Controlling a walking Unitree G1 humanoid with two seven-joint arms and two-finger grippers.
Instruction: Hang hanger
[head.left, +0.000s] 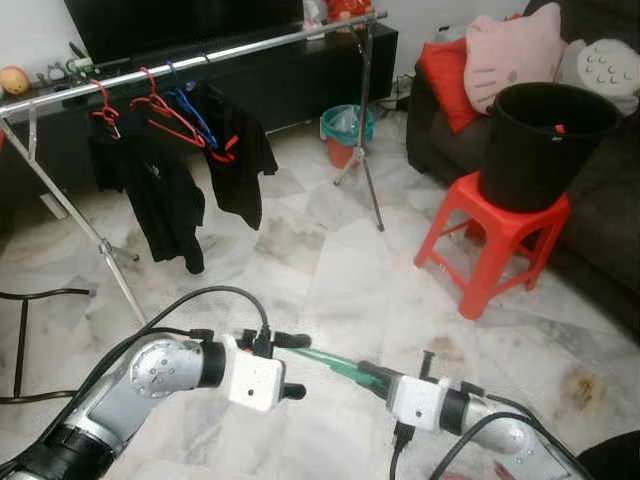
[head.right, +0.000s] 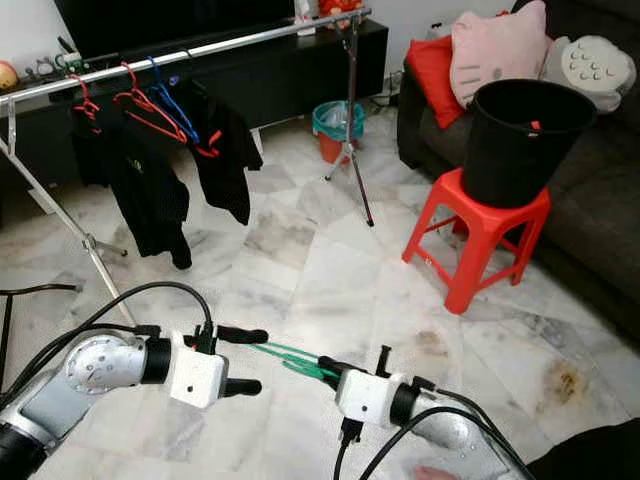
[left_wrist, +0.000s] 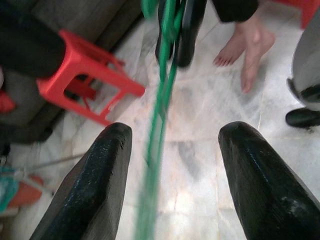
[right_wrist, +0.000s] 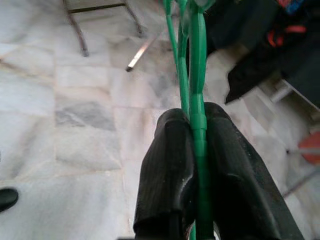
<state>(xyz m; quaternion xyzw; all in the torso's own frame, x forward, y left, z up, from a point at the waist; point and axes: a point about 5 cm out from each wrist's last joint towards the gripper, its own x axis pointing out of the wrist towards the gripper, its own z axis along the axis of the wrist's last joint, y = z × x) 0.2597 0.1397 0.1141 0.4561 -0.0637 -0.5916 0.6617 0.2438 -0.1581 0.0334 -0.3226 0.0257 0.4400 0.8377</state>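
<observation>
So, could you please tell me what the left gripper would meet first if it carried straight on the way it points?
Probably the right gripper, which clamps the green hanger running between the left gripper's open fingers; depth is uncertain.

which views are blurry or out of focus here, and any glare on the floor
Left wrist view: the green hanger is smeared out of focus between the open left pincer's fingers, and the red stool is soft. Right wrist view: the right pincer clamps the hanger sharply; the background is blurred. Left eye view: fairly sharp, mild sheen on the marble floor.
</observation>
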